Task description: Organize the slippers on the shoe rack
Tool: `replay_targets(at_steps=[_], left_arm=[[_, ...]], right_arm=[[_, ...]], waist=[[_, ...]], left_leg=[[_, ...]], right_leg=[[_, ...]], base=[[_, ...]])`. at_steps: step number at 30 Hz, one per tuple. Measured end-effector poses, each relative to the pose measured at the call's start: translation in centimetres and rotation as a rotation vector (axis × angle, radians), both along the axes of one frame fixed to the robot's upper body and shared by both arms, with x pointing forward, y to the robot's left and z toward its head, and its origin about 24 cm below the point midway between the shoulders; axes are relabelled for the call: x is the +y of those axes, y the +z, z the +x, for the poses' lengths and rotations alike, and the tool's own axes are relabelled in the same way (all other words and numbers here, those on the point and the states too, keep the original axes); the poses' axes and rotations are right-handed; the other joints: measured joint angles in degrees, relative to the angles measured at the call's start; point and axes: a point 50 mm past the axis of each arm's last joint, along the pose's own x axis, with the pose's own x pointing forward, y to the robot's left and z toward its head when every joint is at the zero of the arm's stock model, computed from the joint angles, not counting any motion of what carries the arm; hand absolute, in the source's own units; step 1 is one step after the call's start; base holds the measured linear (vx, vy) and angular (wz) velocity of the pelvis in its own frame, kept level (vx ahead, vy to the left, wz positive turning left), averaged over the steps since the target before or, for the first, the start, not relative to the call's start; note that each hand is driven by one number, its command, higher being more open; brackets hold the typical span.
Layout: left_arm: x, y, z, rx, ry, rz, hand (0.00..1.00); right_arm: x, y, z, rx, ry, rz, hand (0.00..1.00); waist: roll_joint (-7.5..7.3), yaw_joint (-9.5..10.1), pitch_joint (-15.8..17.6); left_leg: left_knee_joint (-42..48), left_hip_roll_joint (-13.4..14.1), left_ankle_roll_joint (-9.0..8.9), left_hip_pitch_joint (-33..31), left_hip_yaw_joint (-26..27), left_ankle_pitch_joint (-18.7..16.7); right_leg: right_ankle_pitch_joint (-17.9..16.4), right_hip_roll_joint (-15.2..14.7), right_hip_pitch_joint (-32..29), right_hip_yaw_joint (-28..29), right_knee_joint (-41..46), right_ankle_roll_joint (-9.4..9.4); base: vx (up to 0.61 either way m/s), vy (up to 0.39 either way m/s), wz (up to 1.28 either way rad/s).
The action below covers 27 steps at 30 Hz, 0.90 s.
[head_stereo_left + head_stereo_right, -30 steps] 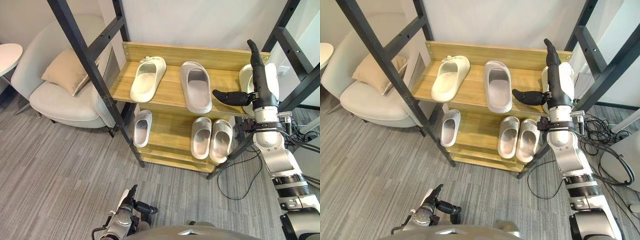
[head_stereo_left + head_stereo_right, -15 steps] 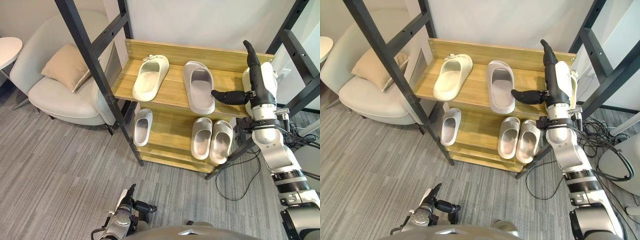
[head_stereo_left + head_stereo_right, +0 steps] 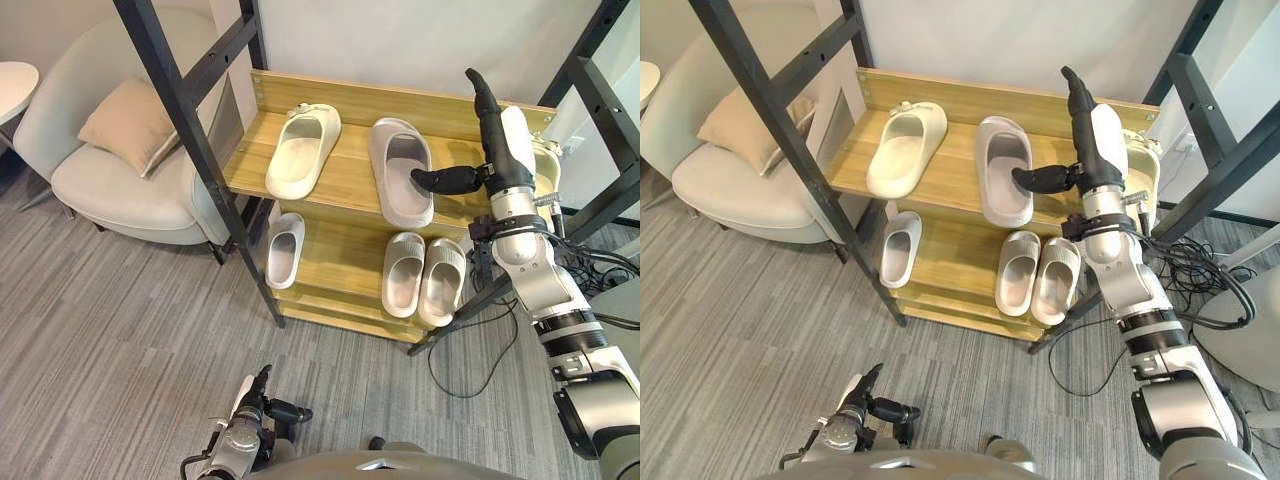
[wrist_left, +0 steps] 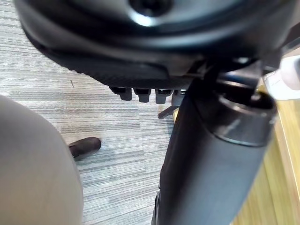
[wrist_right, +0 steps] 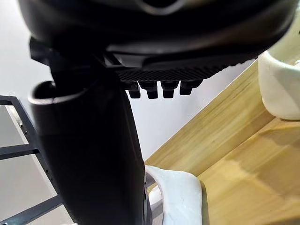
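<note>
A: Rack status?
B: The shoe rack holds six slippers. On the top shelf, a grey slipper is on the thumb side of the right hand. A cream slipper lies farther that way, skewed. A white slipper is just behind the hand.
A: Lower shelf?
B: A small pair sits below the hand. A lone small slipper is well off thumb-side.
A: Hands?
B: Right: fingers straight, thumb over the grey slipper's edge, gripping nothing. Left hand: low, relaxed, empty. Judgement: lower pair done; top row unsorted.
</note>
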Motion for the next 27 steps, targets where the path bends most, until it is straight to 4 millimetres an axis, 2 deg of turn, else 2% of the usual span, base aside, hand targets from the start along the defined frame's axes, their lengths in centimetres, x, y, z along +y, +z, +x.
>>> replay_targets(at_steps=[1, 14, 16, 19, 27], left_arm=[[0.0, 0.0, 0.0, -0.002, 0.000, 0.001, 1.00], [0.2, 0.3, 0.4, -0.026, 0.000, 0.002, 1.00], [0.2, 0.4, 0.5, -0.033, -0.001, 0.000, 1.00], [0.2, 0.4, 0.7, -0.037, -0.002, 0.000, 1.00], [0.3, 0.5, 0.8, -0.039, -0.003, 0.002, 1.00]], right_arm=[[0.0, 0.0, 0.2, 0.006, 0.000, 0.008, 0.00], [1.1, 0.3, 2.2, 0.097, 0.060, -0.005, 0.00], [1.1, 1.1, 2.4, 0.074, 0.060, 0.007, 0.00], [0.6, 1.8, 2.4, 0.056, 0.056, -0.010, 0.00], [0.9, 1.9, 1.9, 0.043, 0.077, -0.009, 0.00]], waist=[[-0.06, 0.07, 0.0], [-0.52, 0.17, 1.4], [-0.44, 0.23, 1.9], [-0.52, 0.60, 2.0], [-0.93, 0.53, 2.2]], left_leg=[[0.0, 0.0, 0.01, -0.1, 0.0, 0.0], [0.0, -0.1, 0.14, -0.1, -0.2, 0.2], [0.0, -0.1, 0.14, -0.1, -0.2, 0.2], [0.0, -0.1, 0.14, -0.3, -0.5, 0.2], [0.0, -0.1, 0.13, 0.0, -0.5, 0.2]], right_leg=[[0.1, 0.0, 0.0, 0.0, -0.1, 0.02], [0.2, 0.0, 0.0, -0.1, -0.2, 0.02], [0.2, -0.1, 0.0, -0.2, -0.2, 0.02], [0.2, 0.0, 0.1, -0.5, -0.5, 0.02], [0.2, 0.0, 0.6, -0.6, -0.5, 0.01]], base=[[0.00, 0.000, 0.00], [0.00, 0.000, 0.00], [0.00, 0.000, 0.00], [0.01, -0.001, 0.04], [0.00, 0.000, 0.00]])
